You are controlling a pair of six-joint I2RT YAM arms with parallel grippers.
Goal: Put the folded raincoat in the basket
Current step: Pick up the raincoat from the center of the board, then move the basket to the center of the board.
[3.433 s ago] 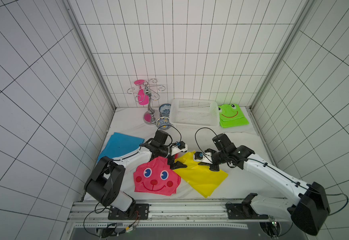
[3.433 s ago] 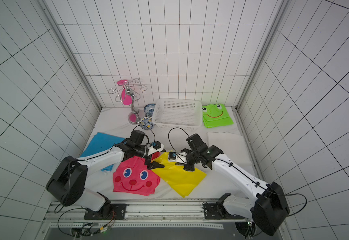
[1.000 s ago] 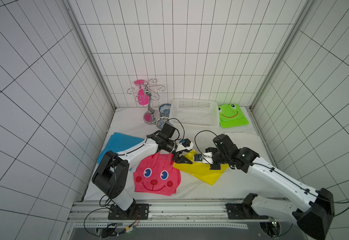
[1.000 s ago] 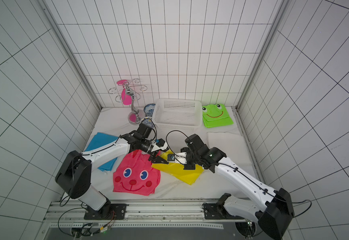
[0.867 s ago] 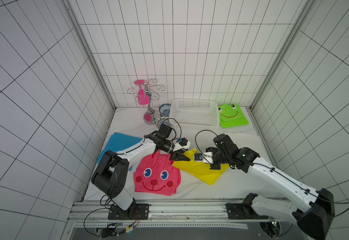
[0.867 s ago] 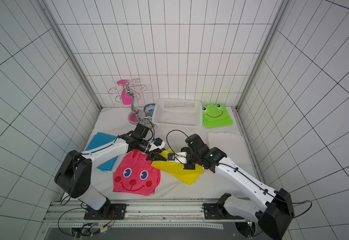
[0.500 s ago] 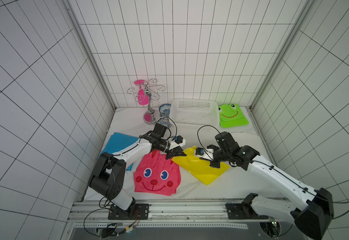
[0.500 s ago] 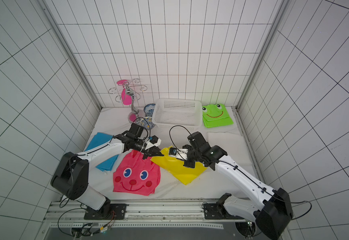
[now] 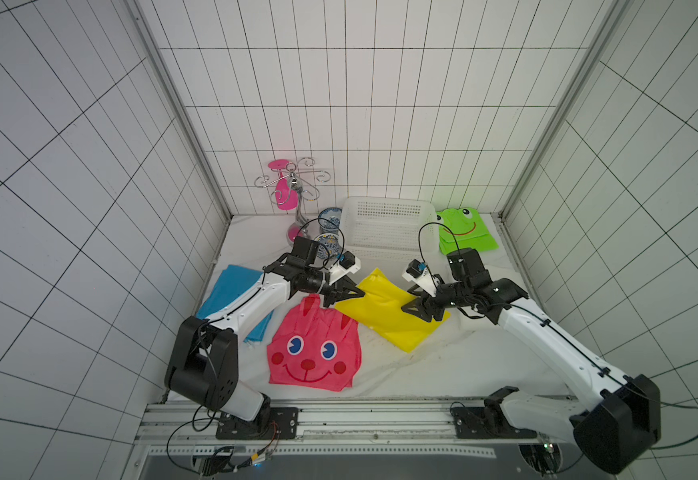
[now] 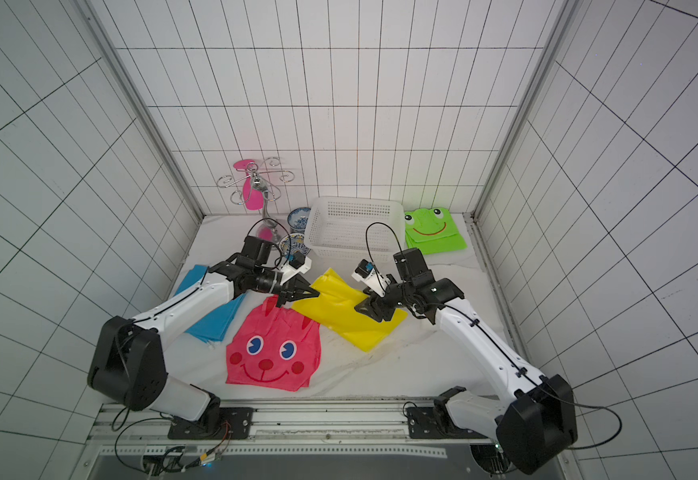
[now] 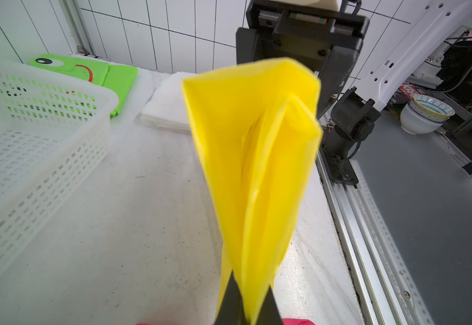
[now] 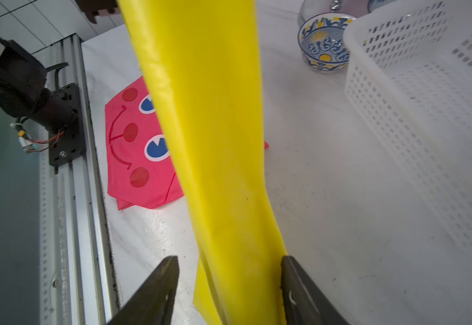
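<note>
Left gripper point(image 9: 349, 293) is clamped tight on one corner of the yellow folded plastic raincoat point(image 9: 384, 316). Left wrist view confirms it: the black fingertips point(image 11: 230, 304) pinch the yellow film point(image 11: 257, 168) with no gap.

Right gripper point(image 9: 416, 309) sits at the opposite edge of the raincoat with its jaws spread. In the right wrist view the gripper point(image 12: 229, 261) has the yellow sheet point(image 12: 215, 126) running between its fingers, brushing one and clear of the other. No pinch there.

Both top views show the raincoat point(image 10: 347, 320) spanning between the two grippers over the white tabletop point(image 9: 443, 365). The left end is lifted. The lowest corner sags toward the table; can't tell if it touches.

The raincoat is fully outside the white rectangular plastic basket with perforated sides point(image 9: 384, 210), which sits near it at the back wall.

Other items:
- The pink raincoat with a rabbit face point(image 9: 314, 353) lies flat, just below the left gripper.
- The blue folded sheet point(image 9: 231, 286) is under the left arm.
- The green frog-face raincoat point(image 9: 466, 232) is beside the basket on the right arm's side.
- The blue-patterned bowls point(image 9: 328, 243) and the metal wire stand point(image 9: 293, 187) are on the left arm's side.
</note>
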